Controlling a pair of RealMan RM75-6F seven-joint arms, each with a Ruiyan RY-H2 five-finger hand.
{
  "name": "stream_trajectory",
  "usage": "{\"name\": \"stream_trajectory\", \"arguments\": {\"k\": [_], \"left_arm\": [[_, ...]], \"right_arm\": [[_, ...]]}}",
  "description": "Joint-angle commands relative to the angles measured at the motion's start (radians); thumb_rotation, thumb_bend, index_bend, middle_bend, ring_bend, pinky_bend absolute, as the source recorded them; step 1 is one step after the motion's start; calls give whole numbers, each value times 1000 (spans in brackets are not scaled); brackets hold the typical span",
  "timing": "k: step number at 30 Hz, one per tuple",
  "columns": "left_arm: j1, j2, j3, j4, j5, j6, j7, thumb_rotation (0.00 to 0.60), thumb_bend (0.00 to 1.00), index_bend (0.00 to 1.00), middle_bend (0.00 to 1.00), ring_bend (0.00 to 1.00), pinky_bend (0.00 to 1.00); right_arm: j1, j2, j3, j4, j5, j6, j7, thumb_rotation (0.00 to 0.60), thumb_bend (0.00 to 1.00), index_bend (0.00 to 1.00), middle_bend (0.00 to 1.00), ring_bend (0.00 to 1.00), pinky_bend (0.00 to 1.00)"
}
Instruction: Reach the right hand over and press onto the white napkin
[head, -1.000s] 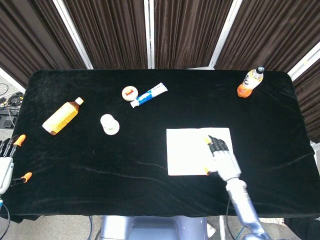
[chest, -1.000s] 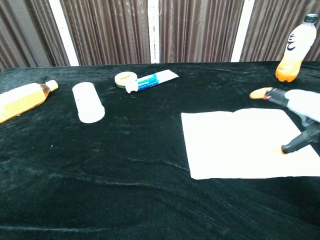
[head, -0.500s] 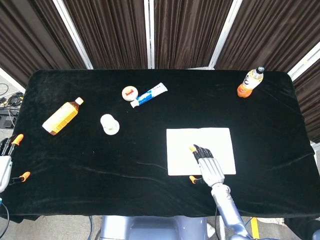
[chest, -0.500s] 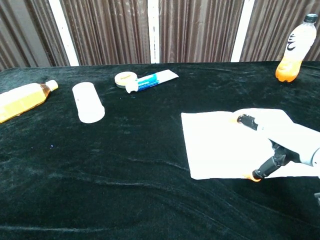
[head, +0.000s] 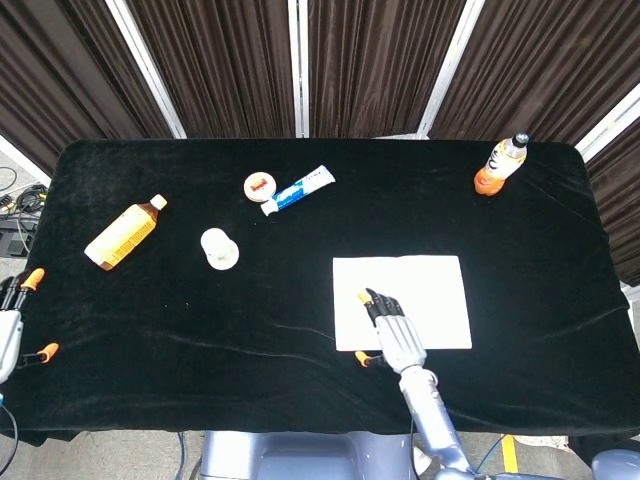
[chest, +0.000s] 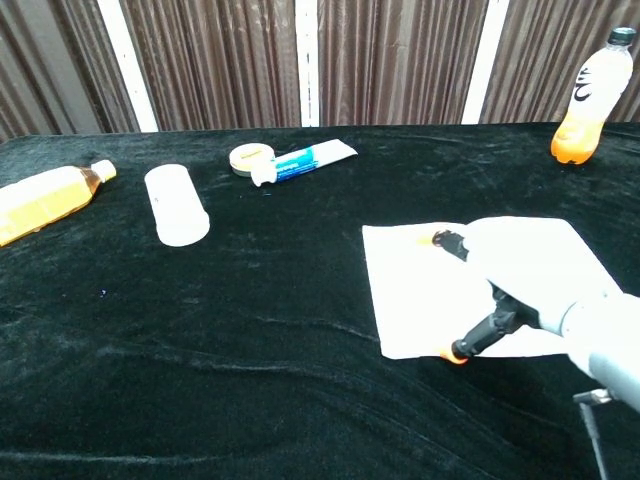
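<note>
Right robot hand (head: 392, 327) flat on white napkin (head: 435, 290).

Bottles (head: 124, 235), cup (head: 218, 248), toothpaste (head: 298, 188)

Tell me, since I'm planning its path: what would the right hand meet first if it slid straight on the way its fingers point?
Beyond the white napkin under the right hand, probably the toothpaste tube; depth is unclear.
</note>
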Motion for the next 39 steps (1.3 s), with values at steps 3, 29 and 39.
{"name": "stream_trajectory", "arguments": {"k": [3, 29, 39], "left_arm": [[-3, 2, -4, 6, -13, -8, -7, 600, 172, 0, 0, 0, 0], [-5, -1, -13, 10, -48, -11, -10, 600, 172, 0, 0, 0, 0], [-6, -1, -17, 10, -60, -13, -9, 600, 172, 0, 0, 0, 0]], "right_arm": [[14, -36, -2, 37, 10, -2, -13, 600, 134, 0, 0, 0, 0], [9, -95, -33, 141, -17, 36, -47, 600, 136, 0, 0, 0, 0], [8, -125, -31, 218, -26, 29, -33, 600, 141, 0, 0, 0, 0]]}}
